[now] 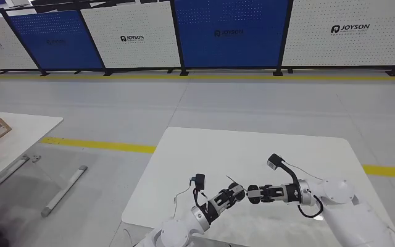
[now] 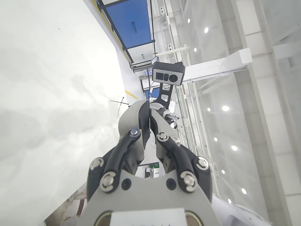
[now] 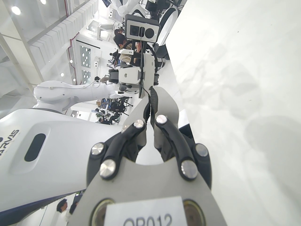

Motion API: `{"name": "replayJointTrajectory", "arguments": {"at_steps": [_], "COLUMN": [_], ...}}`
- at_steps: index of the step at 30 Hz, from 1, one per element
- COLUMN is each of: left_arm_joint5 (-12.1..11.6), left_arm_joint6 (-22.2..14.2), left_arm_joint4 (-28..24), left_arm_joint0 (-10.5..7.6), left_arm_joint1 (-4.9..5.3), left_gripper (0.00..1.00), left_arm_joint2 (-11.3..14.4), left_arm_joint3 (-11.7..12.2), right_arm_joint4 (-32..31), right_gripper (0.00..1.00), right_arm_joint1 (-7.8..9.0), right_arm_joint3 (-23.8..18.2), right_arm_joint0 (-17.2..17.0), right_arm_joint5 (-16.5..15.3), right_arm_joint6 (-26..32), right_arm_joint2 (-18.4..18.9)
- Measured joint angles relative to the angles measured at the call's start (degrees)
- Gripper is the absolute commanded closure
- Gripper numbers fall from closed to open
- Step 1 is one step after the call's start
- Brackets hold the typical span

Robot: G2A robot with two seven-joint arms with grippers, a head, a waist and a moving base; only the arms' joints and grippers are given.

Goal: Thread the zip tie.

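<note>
**Zip tie** (image 1: 232,180): thin dark strand held above the surface (image 1: 259,148) near its 6 o'clock edge. The free end points toward 10 o'clock from where the two grippers meet tip to tip.

**Left gripper** (image 2: 148,112): clenched, pads pressed flat together. It appears to be pinching the zip tie, whose strand shows just beside its tips.

**Right gripper** (image 3: 150,101): clenched likewise; what sits between its pads is hidden.

**Step in hand, as judged:** bringing the tail to the head's slot. Neither the slot nor any loop can be made out.

**Handling notes:**
- Keep one gripper fixed as the anchor and let the other make the fine moves.
- Line the tail up with the slot before pushing — a skewed entry will probably bend the strand rather than seat it.
- Grip close to the tail's end so it stays stiff.
- Advance slowly and squarely, and do not loosen either grip until the tail has passed through.
</note>
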Motion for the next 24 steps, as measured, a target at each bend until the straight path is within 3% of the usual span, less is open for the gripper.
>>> {"name": "replayJointTrajectory", "arguments": {"at_steps": [14, 15, 16, 24], "left_arm_joint5": [-0.4, -0.4, -0.5, -0.2], "left_arm_joint6": [0.6, 0.7, 0.9, 1.6], "left_arm_joint4": [0.2, 0.2, 0.3, 1.4], "left_arm_joint0": [-0.51, -0.53, -0.52, -0.39], "left_arm_joint1": [-0.12, -0.13, -0.13, -0.11], "left_gripper": [1.0, 1.0, 1.0, 1.0], "left_arm_joint2": [0.0, -0.1, -0.1, -0.3], "left_arm_joint3": [0.7, 0.7, 0.7, 0.6], "right_arm_joint4": [-2.8, -2.7, -2.4, 0.7], "right_gripper": [1.0, 0.65, 0.0, 0.0], "right_arm_joint1": [0.52, 0.54, 0.57, 1.32], "right_arm_joint3": [-3.5, -3.6, -3.6, -4.1], "right_arm_joint0": [-1.6, -1.6, -1.7, -3.7], "right_arm_joint5": [2.3, 2.3, 2.3, 0.5], "right_arm_joint6": [-2.2, -2.3, -2.6, -2.9], "right_arm_joint2": [0.2, 0.2, 0.4, 3.4]}}
